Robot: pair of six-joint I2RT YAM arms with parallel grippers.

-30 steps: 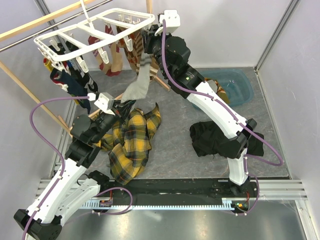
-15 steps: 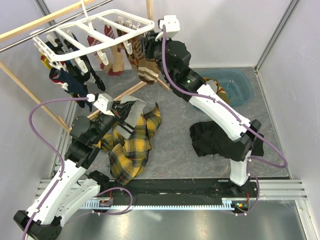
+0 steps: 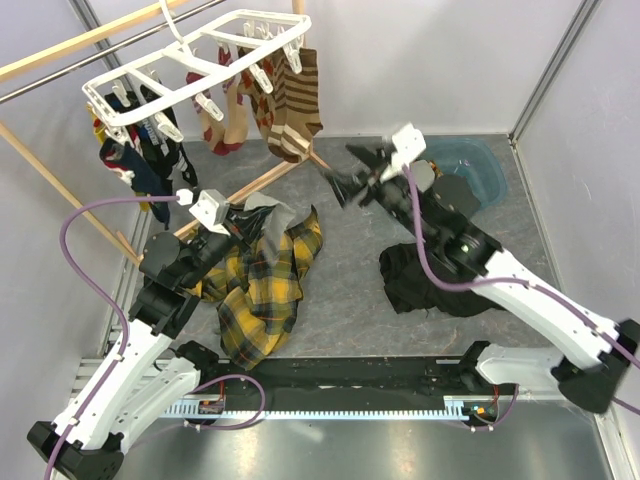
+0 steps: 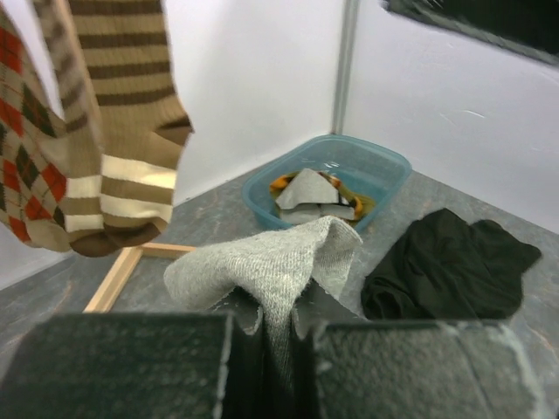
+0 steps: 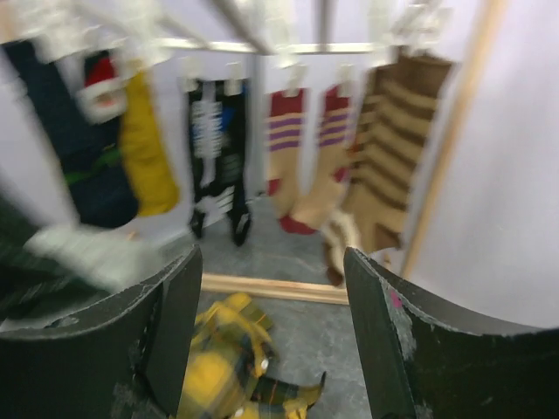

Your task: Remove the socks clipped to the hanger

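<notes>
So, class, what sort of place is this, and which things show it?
Probably a lab test cell staged as a laundry corner: bare white panel walls, a clip hanger hung with socks, and a blue tub.

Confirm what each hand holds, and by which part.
Left hand pinches the grey sock at a fold; which part of the sock can't be told. Right hand is open, holding nothing.

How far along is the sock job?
Done: some socks lie in the blue tub. In hand: the left gripper is shut on a grey sock; the right gripper is open and empty. Left: many socks hang clipped on the hanger.
</notes>
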